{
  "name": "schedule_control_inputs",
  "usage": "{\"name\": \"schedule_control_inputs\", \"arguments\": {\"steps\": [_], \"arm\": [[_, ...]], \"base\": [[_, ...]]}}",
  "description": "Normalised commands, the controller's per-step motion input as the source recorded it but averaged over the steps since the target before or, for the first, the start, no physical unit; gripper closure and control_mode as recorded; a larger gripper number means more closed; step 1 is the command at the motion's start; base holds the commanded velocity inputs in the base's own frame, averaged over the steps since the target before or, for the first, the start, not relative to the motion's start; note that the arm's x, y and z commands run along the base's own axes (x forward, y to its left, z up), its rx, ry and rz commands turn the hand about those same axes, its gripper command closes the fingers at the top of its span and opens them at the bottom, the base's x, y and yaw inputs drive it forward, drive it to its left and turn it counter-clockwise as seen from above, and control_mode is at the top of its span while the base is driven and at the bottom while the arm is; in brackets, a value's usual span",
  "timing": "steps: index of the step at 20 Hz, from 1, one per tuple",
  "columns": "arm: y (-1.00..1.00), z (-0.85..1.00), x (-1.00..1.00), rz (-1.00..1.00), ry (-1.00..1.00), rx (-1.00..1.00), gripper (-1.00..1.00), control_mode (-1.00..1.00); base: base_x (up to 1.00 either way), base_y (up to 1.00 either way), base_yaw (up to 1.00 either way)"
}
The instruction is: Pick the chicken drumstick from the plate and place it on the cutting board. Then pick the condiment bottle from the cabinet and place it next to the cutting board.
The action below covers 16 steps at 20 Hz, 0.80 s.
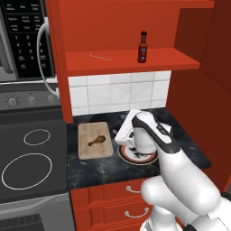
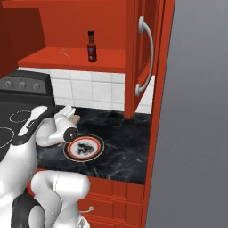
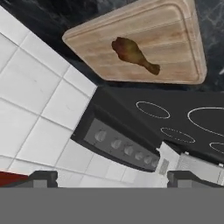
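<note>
The golden-brown chicken drumstick lies on the tan cutting board, on the dark counter beside the stove. Right of the board sits the plate, with nothing on its patterned centre and partly hidden behind my arm. My gripper hovers above the counter between board and plate, open, with nothing between its fingertips. The condiment bottle stands upright on the shelf of the red cabinet, well above the gripper.
A black stove adjoins the counter on the left, with a microwave above it. The cabinet door stands open at the right. Red drawers run below the counter. A thin pale wire lies on the shelf.
</note>
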Motion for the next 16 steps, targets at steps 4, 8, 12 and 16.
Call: {"name": "schedule_control_inputs", "arguments": {"steps": [4, 8, 12, 16], "arm": [[-0.24, 0.0, 0.0, 0.0, 0.0, 0.17, -1.0, -1.0], [-0.1, 0.0, 0.0, 0.0, 0.0, 0.1, -1.0, -1.0], [-0.13, 0.0, 0.0, 0.0, 0.0, 0.08, -1.0, -1.0], [-0.09, 0.0, 0.0, 0.0, 0.0, 0.08, -1.0, -1.0]], "base": [[0.0, 0.0, 0.0], [0.0, 0.0, 0.0], [0.0, 0.0, 0.0], [0.0, 0.0, 0.0]]}}
